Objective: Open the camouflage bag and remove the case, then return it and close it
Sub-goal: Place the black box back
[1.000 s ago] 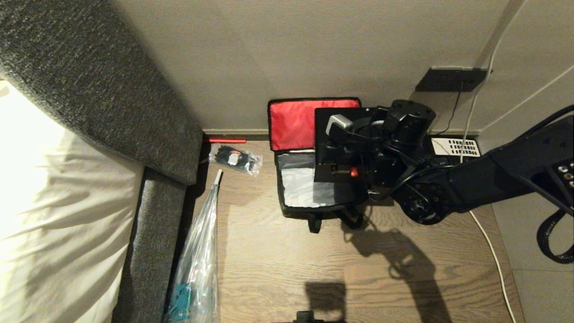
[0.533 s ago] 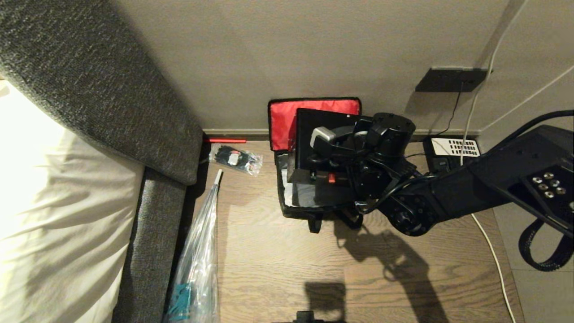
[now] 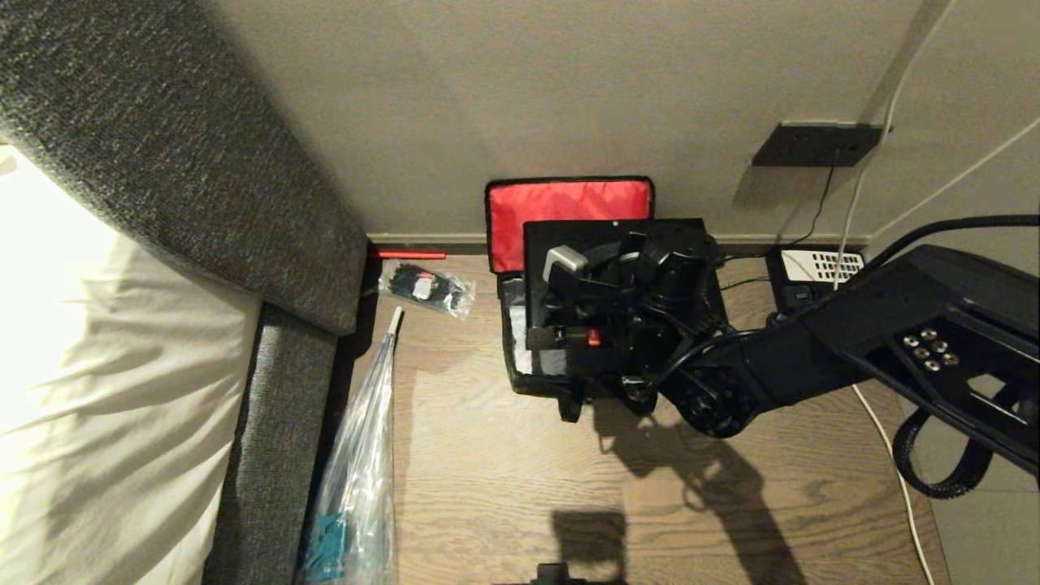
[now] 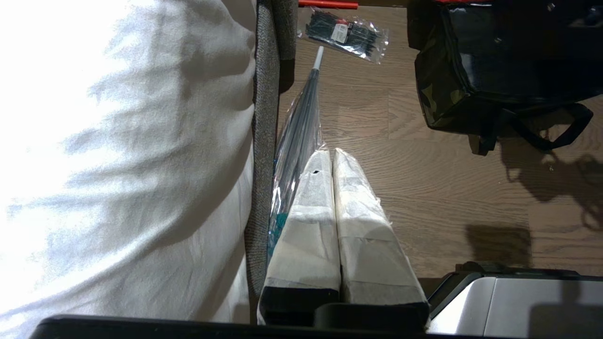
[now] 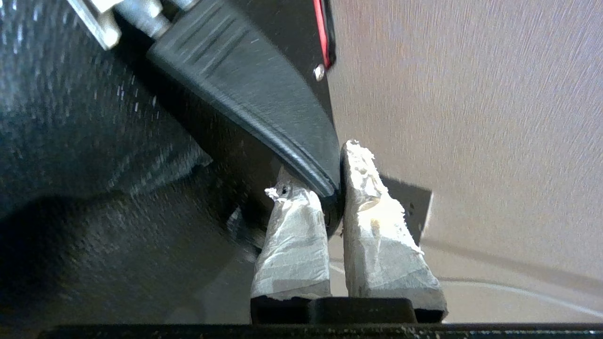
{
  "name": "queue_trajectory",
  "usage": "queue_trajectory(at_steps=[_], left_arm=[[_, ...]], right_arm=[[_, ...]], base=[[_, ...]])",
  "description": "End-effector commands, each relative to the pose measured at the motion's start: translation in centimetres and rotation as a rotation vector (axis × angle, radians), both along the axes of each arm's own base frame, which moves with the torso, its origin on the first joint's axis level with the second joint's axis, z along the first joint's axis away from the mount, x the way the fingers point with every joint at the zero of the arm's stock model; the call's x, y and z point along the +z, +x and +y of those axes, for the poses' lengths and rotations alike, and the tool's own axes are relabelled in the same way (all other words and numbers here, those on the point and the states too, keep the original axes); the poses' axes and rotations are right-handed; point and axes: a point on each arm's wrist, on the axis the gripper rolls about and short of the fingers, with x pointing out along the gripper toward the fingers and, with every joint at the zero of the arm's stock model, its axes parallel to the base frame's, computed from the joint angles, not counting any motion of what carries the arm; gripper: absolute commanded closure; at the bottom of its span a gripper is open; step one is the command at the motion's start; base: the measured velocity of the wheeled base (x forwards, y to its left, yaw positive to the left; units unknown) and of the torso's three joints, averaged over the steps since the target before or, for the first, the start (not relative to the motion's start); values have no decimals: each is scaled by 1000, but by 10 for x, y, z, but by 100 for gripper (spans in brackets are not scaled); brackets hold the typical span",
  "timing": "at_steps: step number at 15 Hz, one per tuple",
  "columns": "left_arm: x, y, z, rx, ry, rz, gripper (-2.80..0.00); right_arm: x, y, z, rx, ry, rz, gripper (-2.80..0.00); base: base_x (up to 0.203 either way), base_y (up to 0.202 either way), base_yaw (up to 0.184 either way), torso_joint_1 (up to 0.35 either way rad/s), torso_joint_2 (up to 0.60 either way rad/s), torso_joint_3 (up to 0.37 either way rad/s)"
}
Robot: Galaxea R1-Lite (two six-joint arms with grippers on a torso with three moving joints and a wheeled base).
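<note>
I have the right gripper (image 5: 332, 188) pinching the handle of the case (image 3: 605, 240), its taped fingers (image 5: 372, 221) closed on the end of the thick black curve; the case hangs flat over the open camouflage bag (image 4: 443, 89), covering most of its mouth; the bag sits on the wood floor (image 3: 504, 479) against the far wall, its red-lined lid (image 3: 569, 203) standing up behind; the left gripper (image 4: 333, 155) is parked near the bed (image 4: 118, 141), jaws pressed together, holding nothing.
</note>
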Motion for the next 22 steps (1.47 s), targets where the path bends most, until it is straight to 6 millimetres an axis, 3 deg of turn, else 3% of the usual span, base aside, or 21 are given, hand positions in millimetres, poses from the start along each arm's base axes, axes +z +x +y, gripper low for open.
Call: queue_trajectory(at_steps=[1, 9, 22], left_arm=[[0, 0, 0, 0, 0, -1, 0], [0, 0, 0, 0, 0, -2, 0], [0, 0, 0, 0, 0, -1, 0]], right_arm=[[-6, 2, 5, -1, -8, 3, 0], [-27, 15, 18, 4, -10, 11, 0], [-43, 27, 26, 4, 14, -4, 0]], base=[[0, 0, 0, 0, 0, 0], [0, 0, 0, 0, 0, 0], [0, 0, 0, 0, 0, 0]])
